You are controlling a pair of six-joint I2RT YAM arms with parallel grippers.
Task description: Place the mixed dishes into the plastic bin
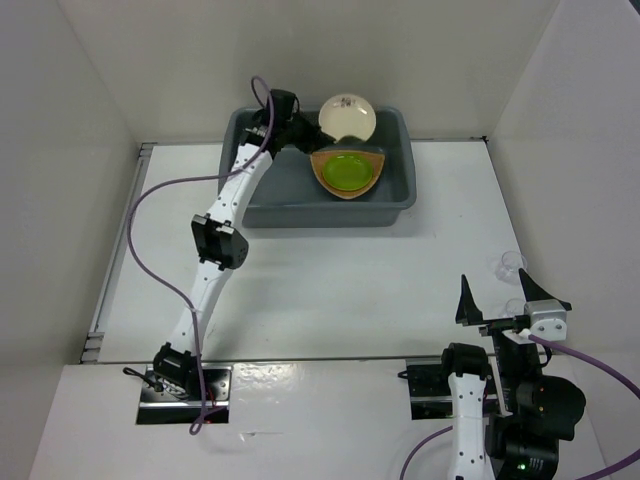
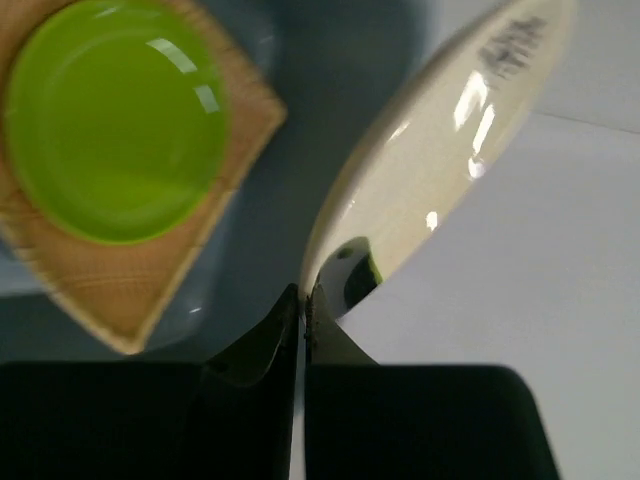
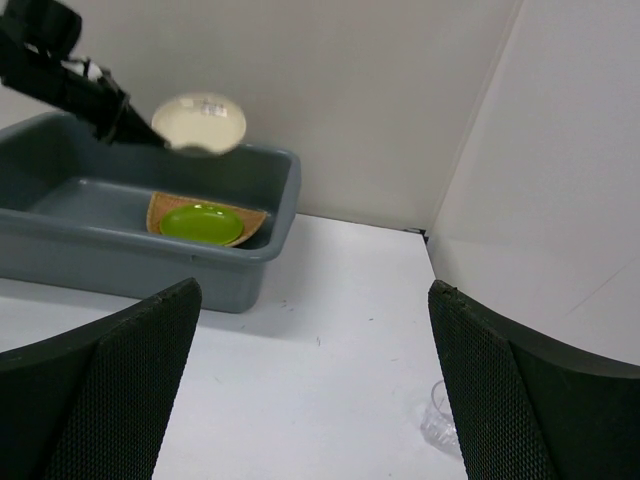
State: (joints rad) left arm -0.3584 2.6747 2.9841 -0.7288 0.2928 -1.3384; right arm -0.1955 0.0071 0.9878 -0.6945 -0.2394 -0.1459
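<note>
The dark grey plastic bin (image 1: pixel 395 205) stands at the back of the table. Inside it lies the fan-shaped tray (image 1: pixel 322 175) with the lime-green plate (image 1: pixel 346 170) resting on it. My left gripper (image 1: pixel 303 128) reaches over the bin's far left corner and is shut on the rim of the cream-gold plate (image 1: pixel 347 118), which hangs tilted above the bin's back wall. The left wrist view shows the jaws (image 2: pixel 303 300) pinching that plate (image 2: pixel 440 150) edge-on. My right gripper (image 1: pixel 503 297) stands open near the front right, with the clear cup (image 1: pixel 510 265) just beyond it on the table.
White walls close in the table at the back and on both sides. A purple cable (image 1: pixel 150 250) loops off the left arm over the table's left part. In the right wrist view the cup (image 3: pixel 440 425) stands beside the right finger (image 3: pixel 530 400).
</note>
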